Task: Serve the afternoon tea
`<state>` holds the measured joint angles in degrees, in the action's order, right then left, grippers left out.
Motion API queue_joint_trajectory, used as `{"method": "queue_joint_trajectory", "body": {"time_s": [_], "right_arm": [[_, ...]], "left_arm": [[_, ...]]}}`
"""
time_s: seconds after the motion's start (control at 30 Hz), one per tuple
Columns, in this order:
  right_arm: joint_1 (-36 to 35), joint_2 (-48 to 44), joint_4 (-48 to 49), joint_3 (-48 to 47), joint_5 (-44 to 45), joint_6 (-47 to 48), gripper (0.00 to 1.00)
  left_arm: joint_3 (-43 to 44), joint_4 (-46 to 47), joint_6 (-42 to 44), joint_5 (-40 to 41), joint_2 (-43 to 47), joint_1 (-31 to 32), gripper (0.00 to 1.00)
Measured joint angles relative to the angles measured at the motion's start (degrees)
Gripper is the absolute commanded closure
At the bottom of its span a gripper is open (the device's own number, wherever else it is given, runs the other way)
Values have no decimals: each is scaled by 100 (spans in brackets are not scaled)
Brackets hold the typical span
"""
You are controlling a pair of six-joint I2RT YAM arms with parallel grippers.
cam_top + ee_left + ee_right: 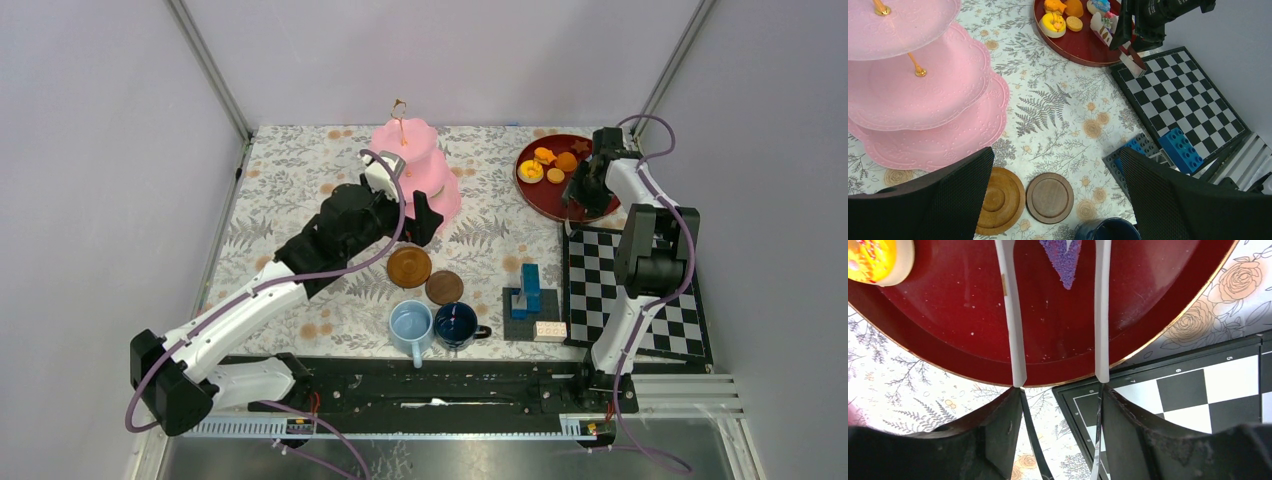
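Starting on the left, I am seeing the left gripper [1055, 162] hanging above the flowered tablecloth [290, 180], its two fingers spread wide and holding nothing. It is sitting just beside the pink three-tier stand [412, 165], on the near right side of it. Below the gripper two brown saucers [1049, 197] are lying side by side. Nearer to me, the light-blue mug [411, 326] and the dark-blue mug [455, 325] are standing next to each other. Further right, the toy pastries [548, 165] are resting on the red plate [545, 200] in the far right part. The right gripper [578, 190] is hovering over this plate with its fingers apart. A purple pastry [1064, 257] is lying between them, not touching either finger in the part I can see.
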<state>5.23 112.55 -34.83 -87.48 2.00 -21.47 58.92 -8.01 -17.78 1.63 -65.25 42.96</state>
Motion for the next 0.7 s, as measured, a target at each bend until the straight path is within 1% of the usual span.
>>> {"method": "queue_joint_trajectory", "body": {"time_s": [0.07, 0.2, 0.33, 0.5, 0.7], "right_arm": [[0, 0, -46, 0, 79, 52, 46], [0, 0, -85, 0, 175, 160, 48], [-2, 0, -105, 0, 247, 284, 58], [-4, 0, -122, 0, 297, 433, 66], [-4, -87, -101, 81, 282, 645, 69]], "left_arm": [[0, -13, 0, -7, 13, 0, 1], [9, -13, 0, -7, 44, -50, 1], [11, -11, -2, -15, 44, -116, 1], [11, -11, -2, -24, 44, -146, 1], [11, -11, -4, -37, 44, -162, 1]]}}
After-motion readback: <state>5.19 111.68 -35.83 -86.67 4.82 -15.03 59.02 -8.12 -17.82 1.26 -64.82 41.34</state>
